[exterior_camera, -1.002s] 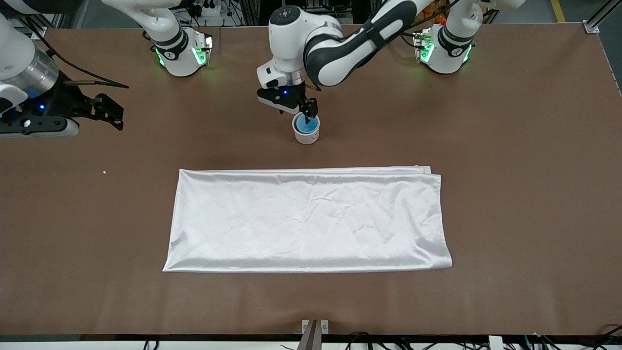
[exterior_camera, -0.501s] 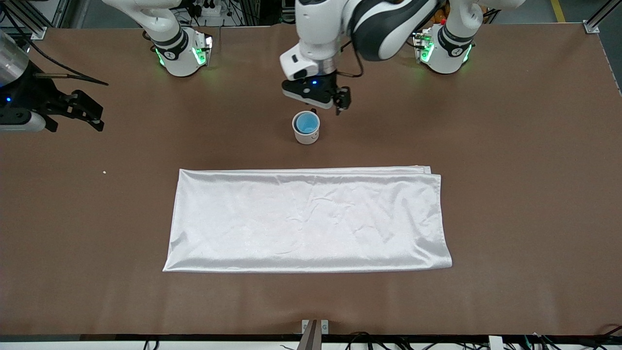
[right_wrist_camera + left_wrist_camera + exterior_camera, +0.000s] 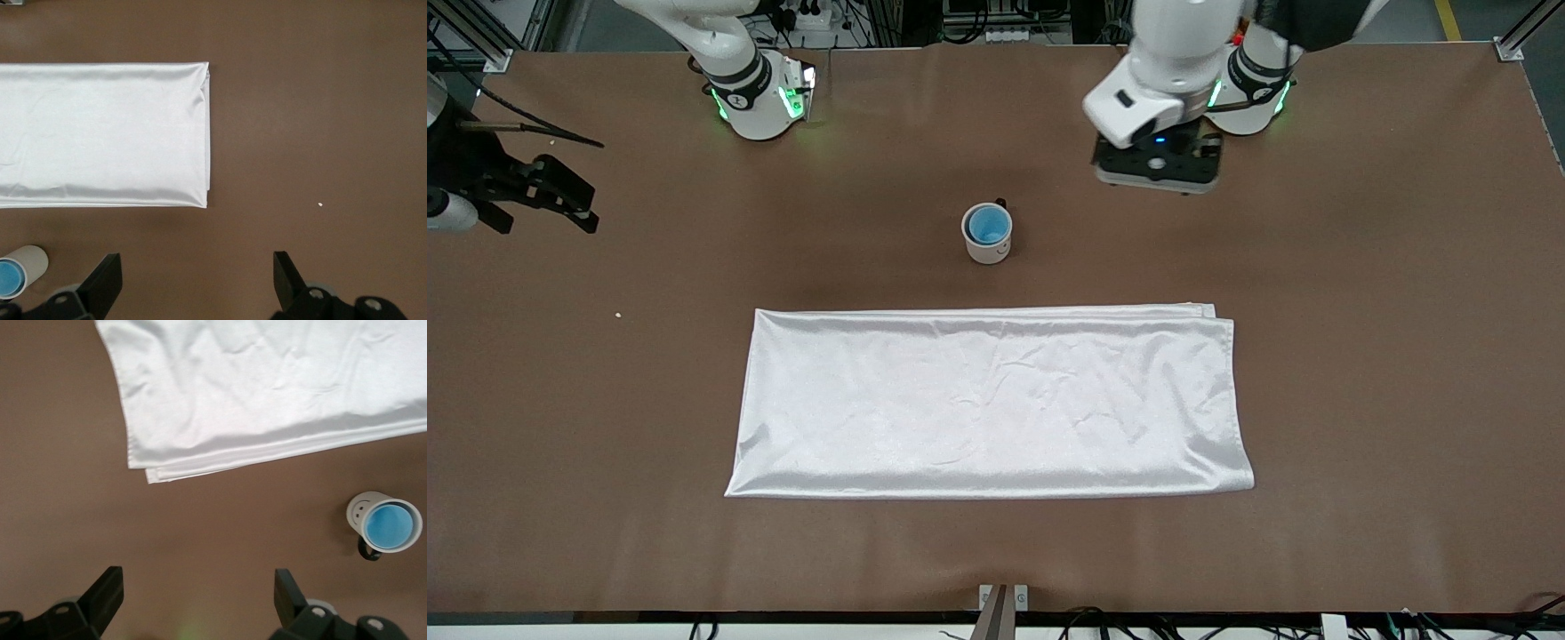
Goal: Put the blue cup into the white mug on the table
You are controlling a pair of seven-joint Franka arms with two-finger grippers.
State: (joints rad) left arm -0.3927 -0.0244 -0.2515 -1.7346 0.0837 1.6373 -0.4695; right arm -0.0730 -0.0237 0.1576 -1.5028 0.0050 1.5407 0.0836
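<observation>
The blue cup (image 3: 988, 225) sits inside the white mug (image 3: 987, 249), which stands upright on the table (image 3: 1360, 311), farther from the front camera than the white cloth. The left wrist view shows the cup (image 3: 389, 525) nested in the mug (image 3: 363, 510), with its black handle. My left gripper (image 3: 1158, 178) is open and empty, up over bare table near the left arm's base, apart from the mug. In its own view the left gripper (image 3: 195, 597) holds nothing. My right gripper (image 3: 574, 204) is open and empty over the right arm's end of the table, and shows in its own view (image 3: 193, 277).
A white shiny cloth (image 3: 987, 400) lies folded flat in the middle of the table, nearer to the front camera than the mug. A small white speck (image 3: 618, 315) lies on the table toward the right arm's end. The arms' bases stand along the table's farthest edge.
My left gripper let go of the blue cup in the mug, rose and swung away toward the left arm's base. My right gripper drew back a little toward its end of the table.
</observation>
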